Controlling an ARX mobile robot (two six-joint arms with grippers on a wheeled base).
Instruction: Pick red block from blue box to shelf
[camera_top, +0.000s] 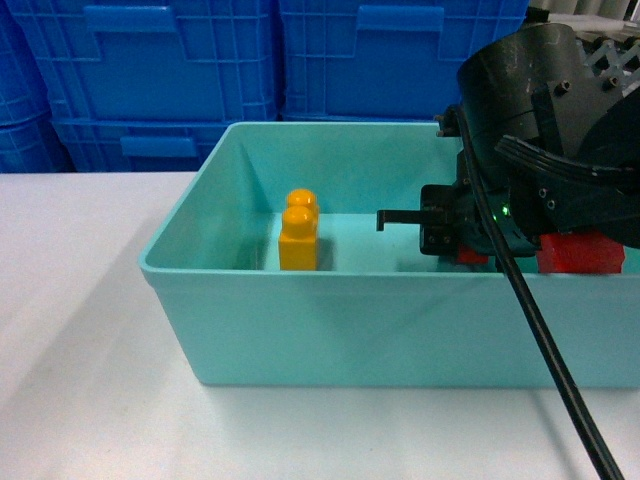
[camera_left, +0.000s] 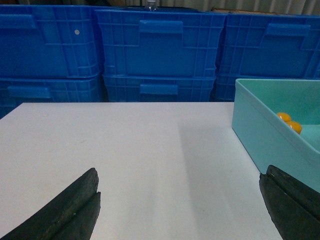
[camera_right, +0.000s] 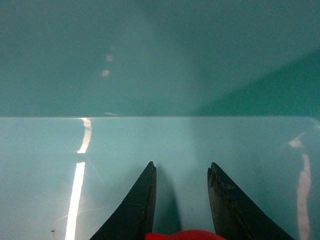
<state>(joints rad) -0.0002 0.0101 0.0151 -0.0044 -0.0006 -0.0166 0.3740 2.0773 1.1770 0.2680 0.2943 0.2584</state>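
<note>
The blue box (camera_top: 330, 320) is a light turquoise bin on the white table. My right gripper (camera_top: 385, 218) is inside it, fingers pointing left above the floor. In the right wrist view the jaws (camera_right: 181, 166) stand a narrow gap apart, and the red block (camera_right: 185, 235) fills that gap low between the fingers, only its rounded top showing. A bit of red (camera_top: 472, 257) shows under the gripper body in the head view. My left gripper (camera_left: 177, 187) hovers wide open over the bare table, left of the box (camera_left: 260, 135). The shelf is mostly out of view.
An orange-yellow two-stud brick (camera_top: 299, 232) stands upright in the box, left of the right gripper. Dark blue ribbed crates (camera_top: 250, 70) are stacked behind the table. The right arm's black cable (camera_top: 560, 370) crosses the box's front wall.
</note>
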